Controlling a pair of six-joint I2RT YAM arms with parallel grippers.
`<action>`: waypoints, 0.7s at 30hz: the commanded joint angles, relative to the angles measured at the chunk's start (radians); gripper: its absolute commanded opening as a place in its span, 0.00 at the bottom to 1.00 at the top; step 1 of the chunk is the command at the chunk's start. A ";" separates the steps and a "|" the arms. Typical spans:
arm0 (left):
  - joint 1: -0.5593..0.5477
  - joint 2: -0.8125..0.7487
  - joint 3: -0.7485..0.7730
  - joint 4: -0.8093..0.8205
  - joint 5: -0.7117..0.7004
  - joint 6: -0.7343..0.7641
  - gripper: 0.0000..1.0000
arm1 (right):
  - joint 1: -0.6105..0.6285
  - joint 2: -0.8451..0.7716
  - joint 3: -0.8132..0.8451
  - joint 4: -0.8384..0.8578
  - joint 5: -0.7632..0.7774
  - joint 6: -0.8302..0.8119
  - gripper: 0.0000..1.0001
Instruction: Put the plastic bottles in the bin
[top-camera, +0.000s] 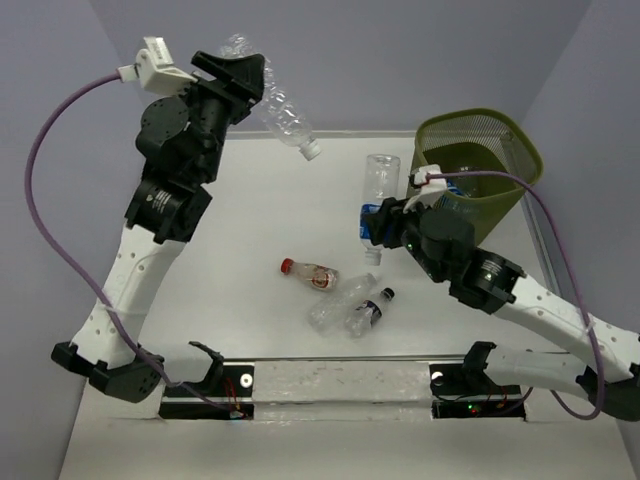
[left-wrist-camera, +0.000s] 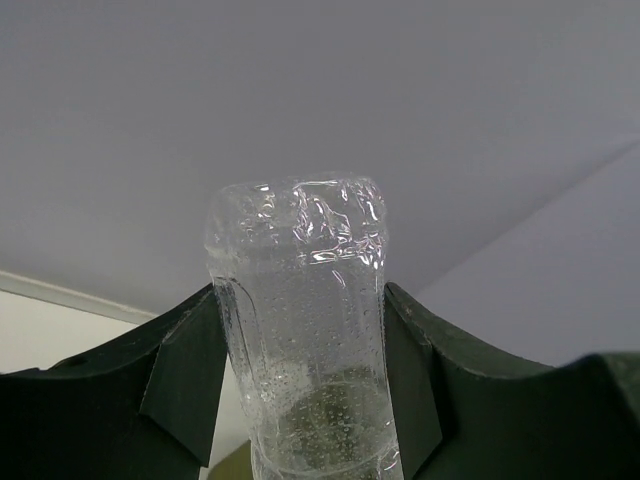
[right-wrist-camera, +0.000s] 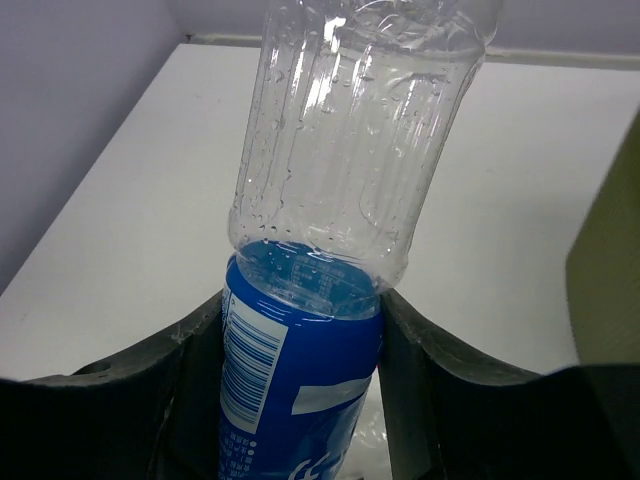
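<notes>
We see the left tool (top-camera: 246, 78) raised high over the far left part of the white table (top-camera: 240, 220), its jaws clamped on the base end of a clear, label-less plastic bottle with a white cap (top-camera: 285, 118). That bottle hangs in the air, tilted, cap pointing down and to the right. In the left wrist view both dark fingers (left-wrist-camera: 185, 390) press against the bottle's wet sides.

The right tool (top-camera: 385, 222) grips a clear plastic bottle with a blue label (top-camera: 380, 180) around the labelled part, the clear end pointing to the far side. It is held above the table, just beside the olive-green wire-mesh bin (top-camera: 478, 113), on the bin's left and outside its rim. In the right wrist view the bin's wall (right-wrist-camera: 610, 280) shows at the right edge.

Three more bottles lie on the table between the arms: a small red-capped bottle (top-camera: 312, 274), a crumpled clear bottle (top-camera: 335, 303), and touching it a dark-capped bottle with a blue label (top-camera: 370, 310).
</notes>
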 joint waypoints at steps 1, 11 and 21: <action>-0.168 0.110 0.113 0.194 -0.018 0.032 0.55 | -0.005 -0.191 -0.021 -0.196 0.225 0.033 0.22; -0.317 0.554 0.465 0.357 -0.098 0.078 0.55 | -0.005 -0.463 0.099 -0.376 0.460 0.008 0.19; -0.406 0.974 0.795 0.502 -0.063 0.056 0.54 | -0.005 -0.523 0.220 -0.413 0.525 -0.074 0.18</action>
